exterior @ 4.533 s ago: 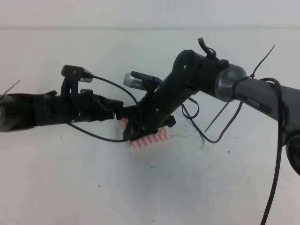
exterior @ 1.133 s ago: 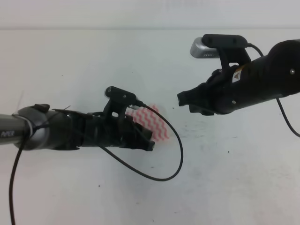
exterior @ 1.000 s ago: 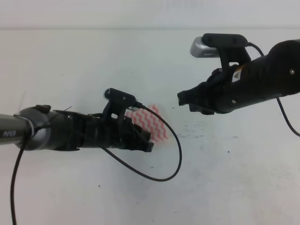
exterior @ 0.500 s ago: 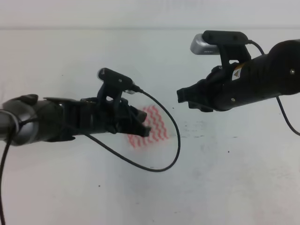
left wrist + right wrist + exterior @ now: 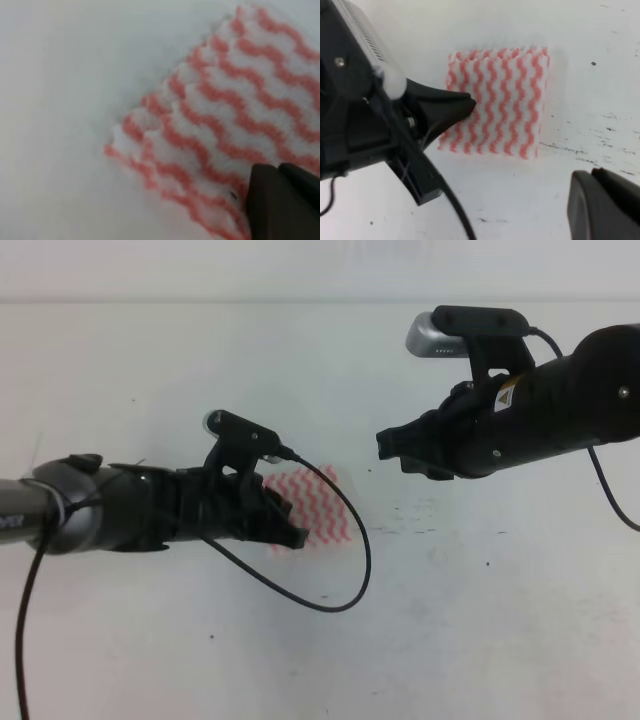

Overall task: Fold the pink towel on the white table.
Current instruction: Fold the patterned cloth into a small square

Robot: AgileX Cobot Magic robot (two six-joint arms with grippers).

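Item count, all views combined:

- Towels: one. The pink towel (image 5: 322, 508), with pink and white wavy stripes, is the only cloth.
- Tables: one, the white table (image 5: 480, 620).
- Robot arms: two, one from each side.
- Grippers: two, the left gripper (image 5: 292, 532) and the right gripper (image 5: 392, 448).
- Wrist cameras: two, one on each arm.
- Loose cables: three, two off the left arm and one off the right arm.
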